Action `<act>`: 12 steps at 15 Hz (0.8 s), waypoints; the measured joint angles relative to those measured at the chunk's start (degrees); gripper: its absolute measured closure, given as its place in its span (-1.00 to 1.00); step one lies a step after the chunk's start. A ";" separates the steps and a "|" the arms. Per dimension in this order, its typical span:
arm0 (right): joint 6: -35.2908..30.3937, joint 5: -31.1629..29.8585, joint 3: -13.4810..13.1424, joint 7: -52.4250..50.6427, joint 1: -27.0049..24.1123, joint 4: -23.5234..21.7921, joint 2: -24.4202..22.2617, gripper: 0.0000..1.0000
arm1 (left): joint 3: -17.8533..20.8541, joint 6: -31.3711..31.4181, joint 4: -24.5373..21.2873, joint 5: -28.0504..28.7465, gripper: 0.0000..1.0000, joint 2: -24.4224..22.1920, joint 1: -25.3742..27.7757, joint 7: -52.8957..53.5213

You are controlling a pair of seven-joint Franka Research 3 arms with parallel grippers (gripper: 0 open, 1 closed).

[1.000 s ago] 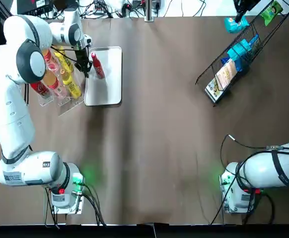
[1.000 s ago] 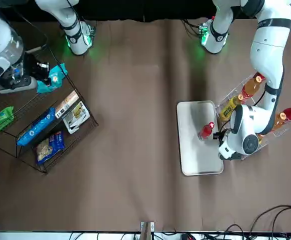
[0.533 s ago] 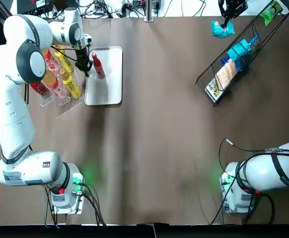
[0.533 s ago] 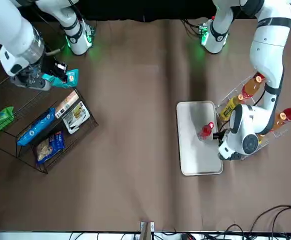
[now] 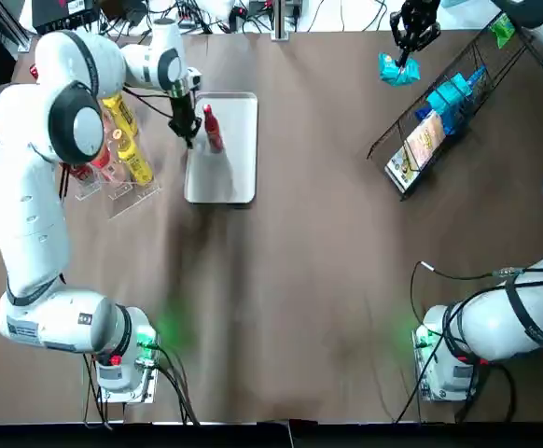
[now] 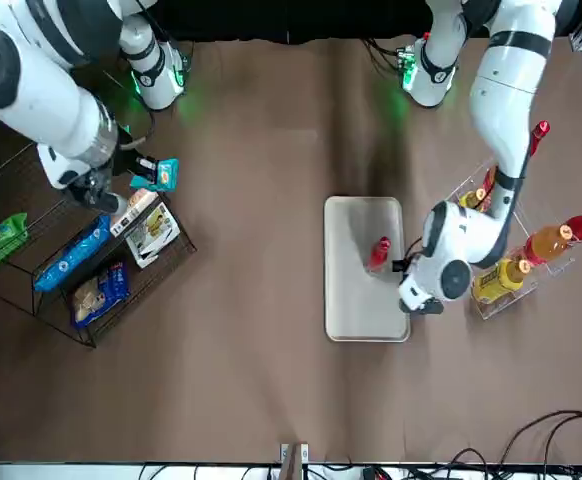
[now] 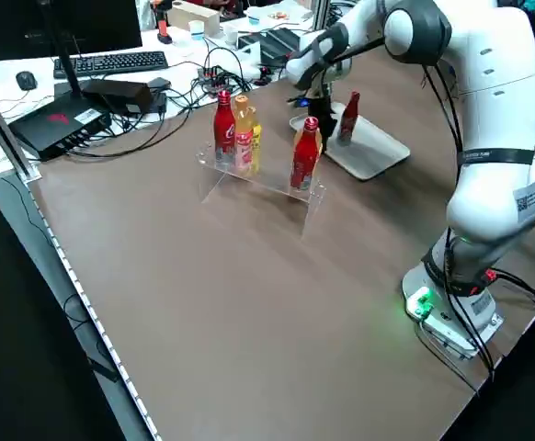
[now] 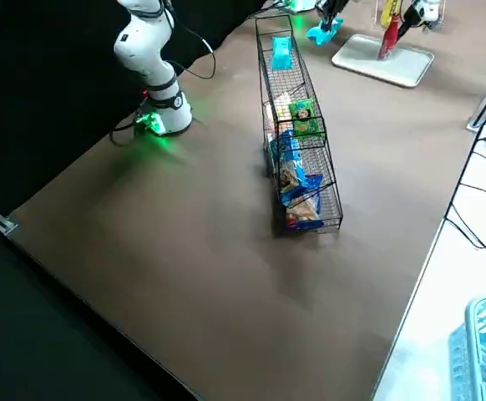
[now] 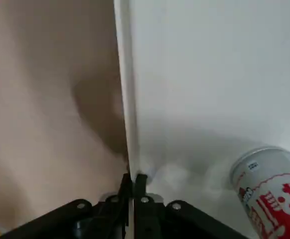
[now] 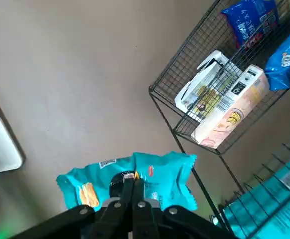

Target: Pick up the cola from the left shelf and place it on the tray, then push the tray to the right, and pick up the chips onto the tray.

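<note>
Tray [image 5: 227,175] sits just right of the bottle shelf [image 7: 263,188], my L gripper [image 9: 133,177] pinched shut on its rim. Chips [image 5: 398,69] hang clamped in my R gripper [image 10: 133,183], well apart from tray. Cola [image 5: 212,131] upright on tray, near L fingers. Jerky push could tip it, and thin rim grip may slip.

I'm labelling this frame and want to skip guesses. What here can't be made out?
- Cola label: left wrist view, cut off by the edge; too small elsewhere.
- Chips print: right wrist view, the right gripper fingers, shut on it, cover the middle; tiny in the top view.
- Shelf bottles: top view, the left arm covers some.
- Left gripper at the tray rim: right side view, arm cut off by the top edge.
</note>
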 joint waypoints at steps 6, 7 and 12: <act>4.42 0.05 0.01 4.68 1.42 -0.08 4.52 0.97 | -0.12 1.07 3.83 -3.02 0.90 1.93 -10.99 -8.14; 5.05 0.07 0.02 5.97 1.99 -0.08 5.67 0.97 | -0.11 1.21 4.72 -3.75 0.90 2.53 -12.72 -9.49; 9.94 0.47 0.02 15.08 3.28 -0.06 10.85 0.97 | -0.57 1.71 6.85 -4.95 0.90 3.79 -17.98 -14.20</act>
